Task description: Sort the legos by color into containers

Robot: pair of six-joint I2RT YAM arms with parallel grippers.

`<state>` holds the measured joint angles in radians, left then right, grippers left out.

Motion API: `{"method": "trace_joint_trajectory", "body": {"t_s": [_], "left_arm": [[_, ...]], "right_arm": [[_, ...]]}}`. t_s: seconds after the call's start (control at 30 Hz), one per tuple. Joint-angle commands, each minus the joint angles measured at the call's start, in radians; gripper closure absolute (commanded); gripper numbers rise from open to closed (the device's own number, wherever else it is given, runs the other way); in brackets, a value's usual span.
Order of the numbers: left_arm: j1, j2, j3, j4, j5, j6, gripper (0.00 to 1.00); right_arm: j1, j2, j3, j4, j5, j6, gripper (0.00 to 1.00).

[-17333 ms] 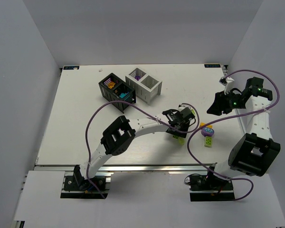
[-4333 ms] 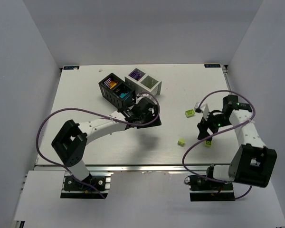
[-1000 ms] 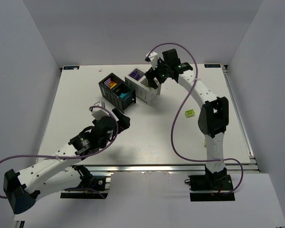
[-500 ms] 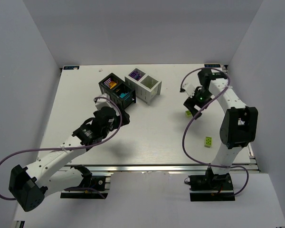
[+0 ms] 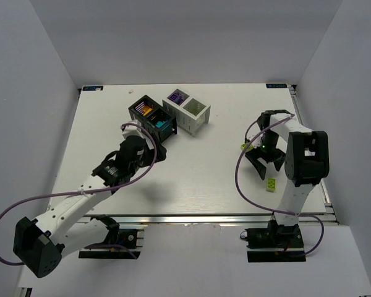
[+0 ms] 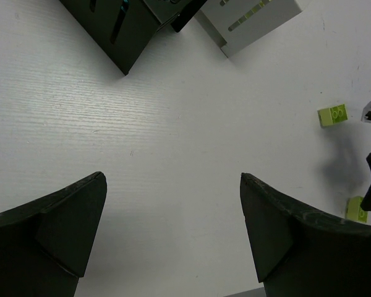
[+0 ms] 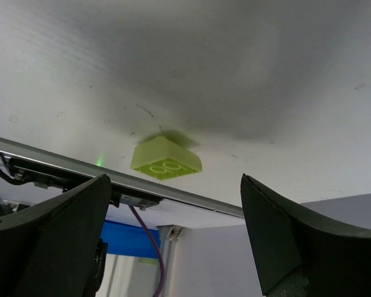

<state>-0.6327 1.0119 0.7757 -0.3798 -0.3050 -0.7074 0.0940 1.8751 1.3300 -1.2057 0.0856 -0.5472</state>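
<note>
front lego: little lime green brick (image 5: 271,184), flat on the counter (image 5: 198,179) close to the front edge on the right side; two studs show on top in the right wrist view

right fingers (image 7: 278,235): spread wide, nothing between them, hanging over the counter just behind that brick, not touching it

second lego: another lime brick (image 5: 246,146), a bit farther back, just beside the right arm

left fingers (image 6: 284,235): also wide apart and empty, over bare counter just in front of the black container

black container (image 5: 149,120): slatted box, two square compartments; orange legos (image 5: 145,110) in the far one, teal legos (image 5: 164,125) in the near one

white container (image 5: 188,119): same kind of box, right beside the black one; purple lego (image 5: 177,97) in the far-left compartment, something lime (image 5: 195,109) in the other, can't make out how many
</note>
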Motion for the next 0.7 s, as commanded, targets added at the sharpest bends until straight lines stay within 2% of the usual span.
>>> {"method": "trace_joint_trajectory", "body": {"t_s": [0.0, 0.2, 0.37, 0.67], "left_arm": [[0.005, -0.051, -0.018, 0.019, 0.009, -0.015, 0.02], [0.005, -0.122, -0.084, 0.056, 0.007, -0.089, 0.02], [0.005, -0.154, -0.11, 0.067, 0.021, -0.13, 0.02], [0.005, -0.179, -0.102, 0.044, 0.026, -0.147, 0.02]], "right_arm": [[-0.023, 0.051, 0.009, -0.034, -0.015, 0.079, 0.11], [-0.042, 0.07, -0.026, -0.029, -0.035, 0.107, 0.11], [-0.043, 0.027, -0.115, 0.015, 0.046, 0.205, 0.22], [-0.043, -0.05, -0.21, 0.119, 0.072, 0.28, 0.29]]}}
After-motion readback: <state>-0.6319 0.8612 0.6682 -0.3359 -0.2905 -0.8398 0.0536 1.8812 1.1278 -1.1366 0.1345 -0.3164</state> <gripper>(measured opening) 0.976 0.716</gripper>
